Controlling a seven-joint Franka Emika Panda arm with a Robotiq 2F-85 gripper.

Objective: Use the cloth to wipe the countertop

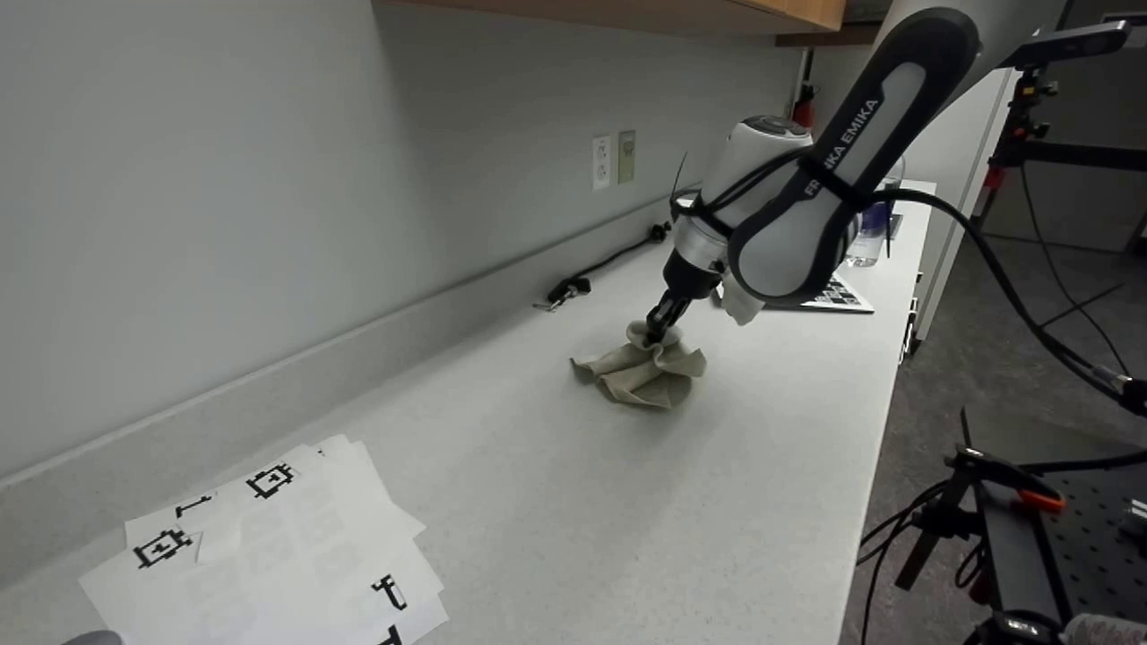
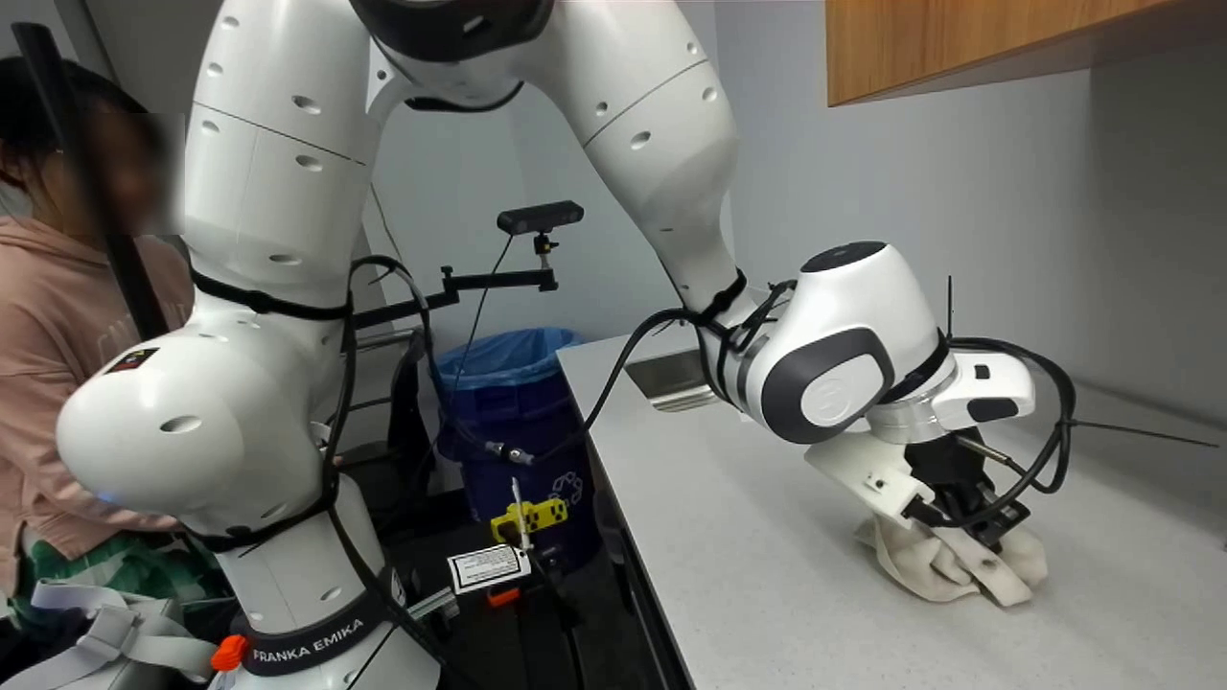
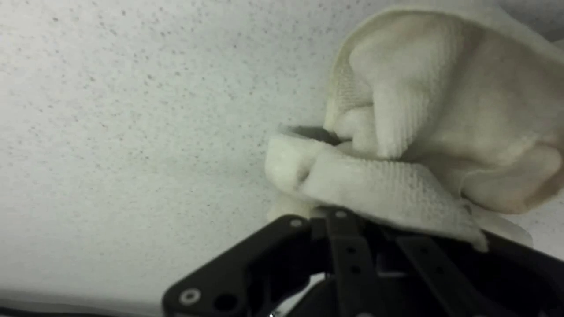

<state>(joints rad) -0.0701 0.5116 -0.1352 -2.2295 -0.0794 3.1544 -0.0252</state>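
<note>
The cloth [image 1: 647,387] is beige and crumpled, and it lies bunched on the pale speckled countertop [image 1: 627,520]. In an exterior view the gripper [image 1: 658,333] points down with its fingertips in the top folds of the cloth. My gripper [image 2: 997,537] is shut on the cloth [image 2: 925,567], low over the countertop [image 2: 767,575]. In the wrist view the cloth [image 3: 383,191] spreads beyond the fingers and to the right. Its folds hide the fingertips of the gripper [image 3: 348,215]. The bare countertop [image 3: 132,114] shows on the left.
Paper sheets with black markers [image 1: 269,555] lie at the near end. A black cable plug [image 1: 570,288] lies along the wall. A checkered board [image 1: 838,296] and a bottle [image 1: 867,242] stand behind the arm. A wooden cabinet [image 2: 997,48] hangs overhead. A sink [image 2: 676,379] is set in the counter.
</note>
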